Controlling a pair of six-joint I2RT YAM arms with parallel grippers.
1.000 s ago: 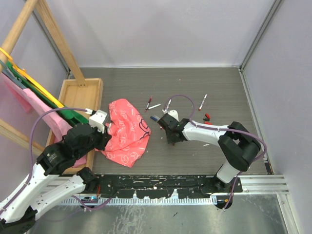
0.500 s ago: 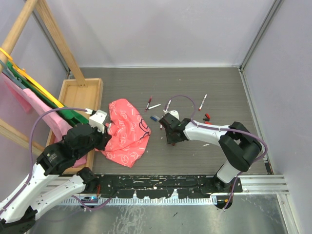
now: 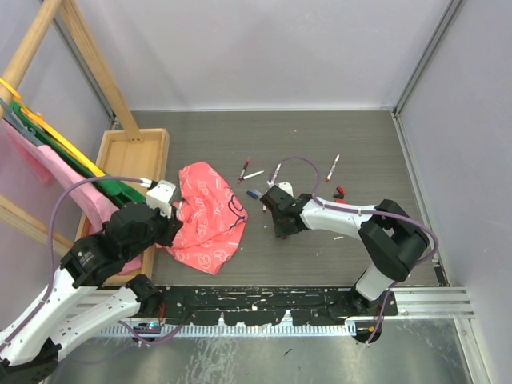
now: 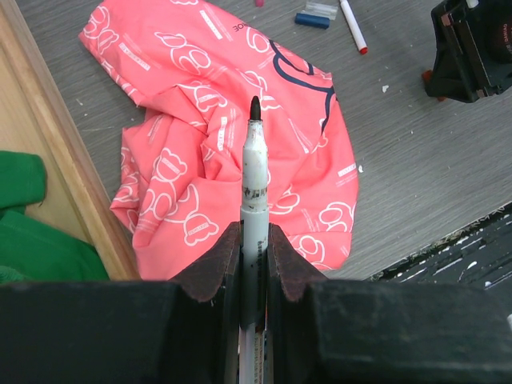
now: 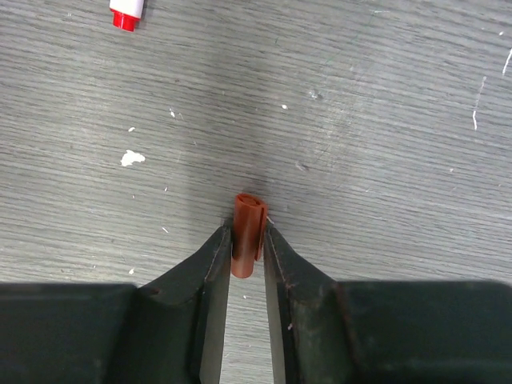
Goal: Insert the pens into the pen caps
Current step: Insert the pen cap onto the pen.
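Movement was slight: your right gripper [image 5: 246,234] was still part open around the short red-brown plastic cap [image 5: 249,214], left gripper [image 4: 254,234] pinched the black-tipped white pen [image 4: 254,172], unjoined.

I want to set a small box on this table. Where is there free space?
The table is bare along the back wall, from the wooden tray to the right wall, and in front, between the pink cloth and the right arm's base. The middle is crowded: loose pens and caps lie around the right gripper.
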